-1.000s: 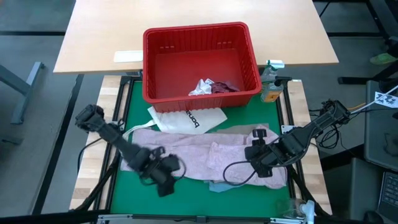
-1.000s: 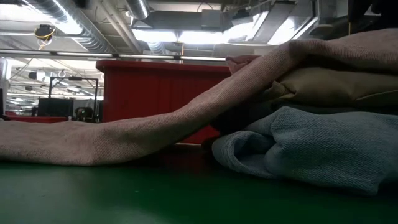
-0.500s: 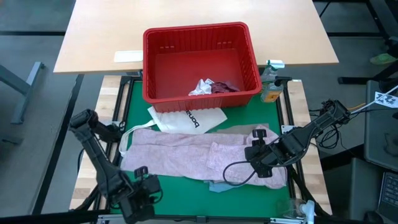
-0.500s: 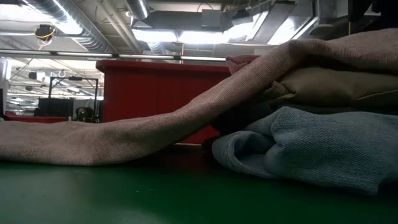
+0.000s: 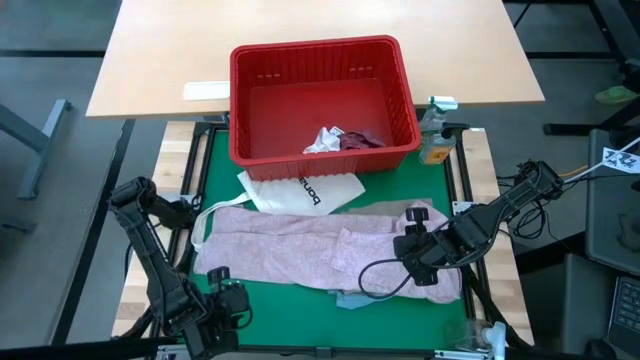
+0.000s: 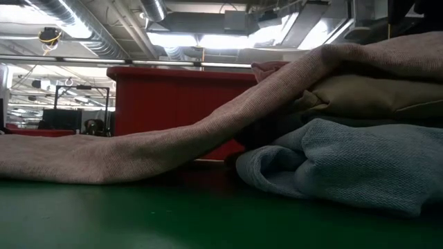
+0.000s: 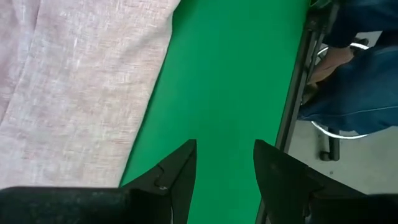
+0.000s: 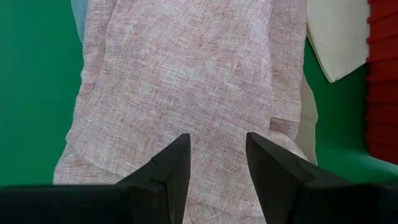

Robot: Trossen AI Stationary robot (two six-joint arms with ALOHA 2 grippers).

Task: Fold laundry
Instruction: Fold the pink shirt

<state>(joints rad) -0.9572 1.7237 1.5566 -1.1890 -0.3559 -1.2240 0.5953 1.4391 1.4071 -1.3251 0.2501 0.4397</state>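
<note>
The mottled pink garment (image 5: 320, 245) lies spread flat across the green mat, with the light blue piece (image 5: 350, 298) under its near edge and the beige one (image 5: 415, 212) under its right end. In the low view the pink cloth (image 6: 138, 149) drapes over beige (image 6: 367, 93) and light blue (image 6: 346, 166). My left gripper (image 5: 215, 308) hangs part open above the bare mat at the near left corner (image 7: 224, 146), beside the pink garment's near edge (image 7: 81, 93). My right gripper (image 5: 422, 248) hangs part open well above the pink garment's right part (image 8: 217, 138).
The red basket (image 5: 320, 100) stands at the mat's far edge with a white piece (image 5: 325, 140) and a maroon one (image 5: 362, 140) inside. The white tote bag (image 5: 300, 188) lies in front of it. A bottle (image 5: 435, 135) stands far right. A person's leg (image 7: 354, 74) shows past the near rail.
My left gripper has swung from over the pink garment's near left part toward the table's near left corner, staying part open. The garment lies as before.
</note>
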